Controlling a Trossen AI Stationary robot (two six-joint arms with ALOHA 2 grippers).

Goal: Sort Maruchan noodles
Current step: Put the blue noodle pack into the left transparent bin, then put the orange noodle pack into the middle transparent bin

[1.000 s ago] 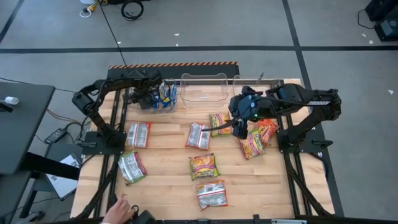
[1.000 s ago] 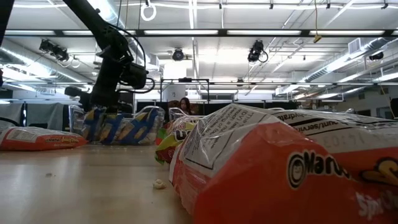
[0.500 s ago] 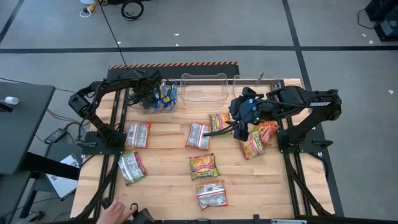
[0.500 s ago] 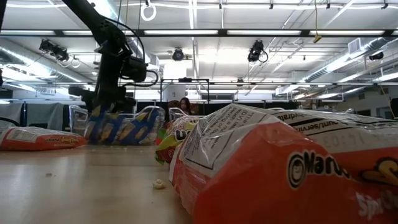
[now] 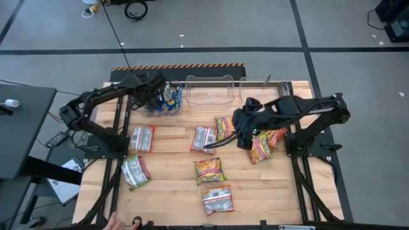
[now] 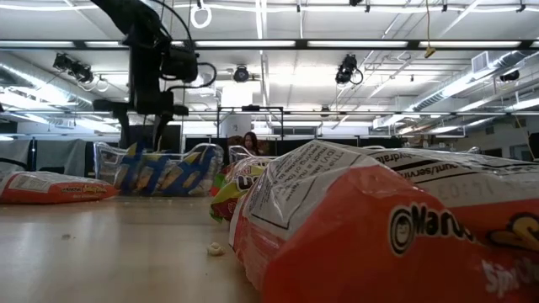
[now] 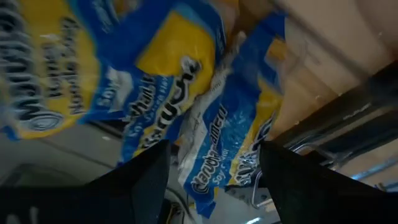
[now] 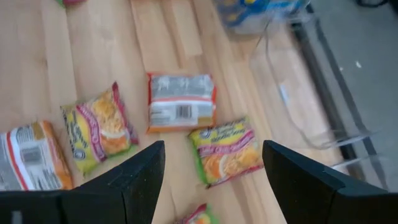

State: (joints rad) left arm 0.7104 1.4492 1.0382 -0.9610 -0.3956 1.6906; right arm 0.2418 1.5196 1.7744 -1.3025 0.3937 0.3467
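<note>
Several Maruchan noodle packets lie flat on the wooden table (image 5: pixel 172 153): orange-red ones (image 5: pixel 204 138), yellow-green (image 5: pixel 223 126) and yellow-pink ones (image 5: pixel 209 170). Blue-yellow packets (image 7: pixel 161 74) fill a clear bin (image 5: pixel 165 100) at the far left. My left gripper (image 7: pixel 212 146) hangs open just above that bin (image 6: pixel 143 130), holding nothing. Over the table's middle right, my right gripper (image 5: pixel 238 135) is open and empty, high above a yellow-green packet (image 8: pixel 227 151) and an orange-red one (image 8: pixel 181 102) lying back side up.
An empty clear bin (image 5: pixel 208 91) stands at the far middle, with another (image 5: pixel 255 86) to its right. More packets lie under the right arm (image 5: pixel 260 147). One orange-red packet (image 6: pixel 379 227) fills the low view's foreground. A person's hand (image 5: pixel 121 222) shows at the near edge.
My left gripper has risen out of the bin of blue-yellow packets and now hangs clear above it. My right gripper has sunk a little toward the packets in the table's middle.
</note>
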